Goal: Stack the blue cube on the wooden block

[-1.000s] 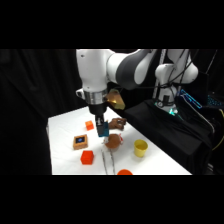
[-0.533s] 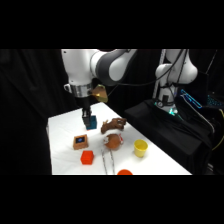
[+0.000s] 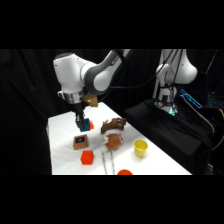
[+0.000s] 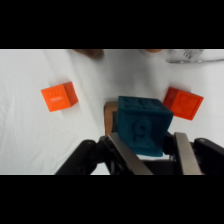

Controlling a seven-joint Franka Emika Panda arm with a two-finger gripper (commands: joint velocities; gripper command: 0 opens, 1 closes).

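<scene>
Jaws of gripper [image 4: 146, 150] closed on cube [image 4: 141, 126], one finger [image 4: 124, 152] on each side face, gap just cube-wide. Cube is teal-blue, held clear of tabletop [image 3: 62, 150], nothing else touching it in wrist view. In side view gripper [image 3: 82, 125] hangs w/ cube [image 3: 86, 124] at its tip, above & slightly toward far edge from block [image 3: 80, 142]. Block sits flat, dark square on top, toward left edge of tabletop. In wrist view a tan sliver of block [image 4: 109, 119] shows under cube's left side, so cube is roughly over it but not resting on it; exact offset can't tell.

Orange cube [image 3: 87, 158] lies near front edge, just beside block. Wrist view shows two orange cubes, one [image 4: 59, 96] left of held cube, one [image 4: 183, 102] right, both apart from it. Brown lump [image 3: 112, 125] mid-tabletop; reddish-brown round item [image 3: 114, 142] next to it. Yellow cup [image 3: 141, 148] toward right edge. Tongs [image 3: 107, 161] lie near front edge.
</scene>
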